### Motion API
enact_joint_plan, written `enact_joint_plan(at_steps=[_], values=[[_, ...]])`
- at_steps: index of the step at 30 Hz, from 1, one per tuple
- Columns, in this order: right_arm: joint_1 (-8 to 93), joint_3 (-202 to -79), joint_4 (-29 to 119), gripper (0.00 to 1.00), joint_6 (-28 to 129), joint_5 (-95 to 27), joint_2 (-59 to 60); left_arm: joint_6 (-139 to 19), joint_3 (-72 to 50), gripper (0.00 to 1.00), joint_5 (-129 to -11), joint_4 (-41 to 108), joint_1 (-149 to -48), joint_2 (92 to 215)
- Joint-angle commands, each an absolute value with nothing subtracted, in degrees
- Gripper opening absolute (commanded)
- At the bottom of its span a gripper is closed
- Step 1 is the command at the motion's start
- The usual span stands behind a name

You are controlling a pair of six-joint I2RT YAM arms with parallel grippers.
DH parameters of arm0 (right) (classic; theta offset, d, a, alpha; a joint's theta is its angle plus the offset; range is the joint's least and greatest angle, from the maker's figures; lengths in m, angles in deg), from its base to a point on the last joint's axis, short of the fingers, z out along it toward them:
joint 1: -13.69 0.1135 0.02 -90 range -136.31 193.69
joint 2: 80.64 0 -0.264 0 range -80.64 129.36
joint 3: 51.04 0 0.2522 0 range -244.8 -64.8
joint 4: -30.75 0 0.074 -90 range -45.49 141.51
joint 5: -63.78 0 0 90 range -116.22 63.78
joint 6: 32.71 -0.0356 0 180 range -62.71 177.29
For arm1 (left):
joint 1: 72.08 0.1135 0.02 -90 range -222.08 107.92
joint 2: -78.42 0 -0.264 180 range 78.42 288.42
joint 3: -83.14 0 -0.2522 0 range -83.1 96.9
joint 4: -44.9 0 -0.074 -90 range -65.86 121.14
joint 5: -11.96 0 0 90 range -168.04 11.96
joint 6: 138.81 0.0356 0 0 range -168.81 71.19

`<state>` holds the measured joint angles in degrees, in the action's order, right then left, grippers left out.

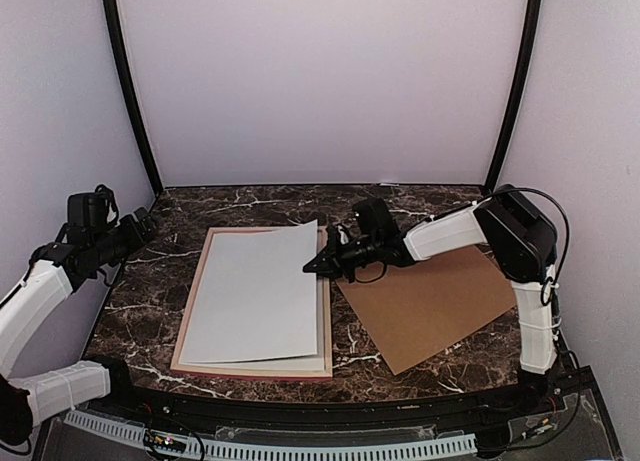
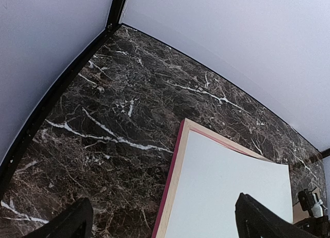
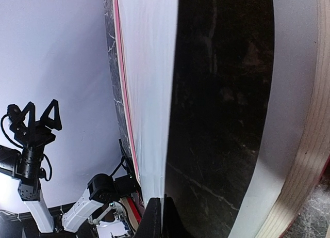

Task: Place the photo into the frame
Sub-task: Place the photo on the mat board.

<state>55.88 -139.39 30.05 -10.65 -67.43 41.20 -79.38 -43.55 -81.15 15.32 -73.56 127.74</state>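
The photo (image 1: 262,293) (only its white back is shown) is pinched at its right edge by the closed right hand (image 1: 312,266) and lies slanted over the frame (image 1: 250,373), that edge lifted above the right rail. It is judged not yet seated flat inside, and the brown backing board (image 1: 430,306) on the desk (image 1: 250,206) beside it is left to be fitted. The left hand (image 1: 140,226) is held wide open and empty, well apart at the left.

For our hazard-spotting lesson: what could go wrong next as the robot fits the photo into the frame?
The right hand pinches the photo by one edge only; thin paper could crease or slip.
It lies skewed over the frame, so it may seat crooked.
The open left hand steadies nothing.
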Motion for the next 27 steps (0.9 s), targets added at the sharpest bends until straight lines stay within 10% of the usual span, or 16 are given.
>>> enact_joint_plan(at_steps=[1, 15, 27], values=[[56.65, -138.51, 30.24, 0.0, -9.06, -65.51, 40.67, -78.34, -44.47, 0.99, -80.1, 16.73, -73.23, 127.38], [57.08, -140.7, 34.04, 0.01, -5.64, -62.08, 41.87, -78.17, -45.4, 0.99, -79.15, 17.63, -73.22, 127.49], [57.58, -145.74, 42.66, 0.34, 0.52, -59.42, 42.47, -78.42, -46.15, 0.99, -78.21, 18.73, -73.23, 128.3]])
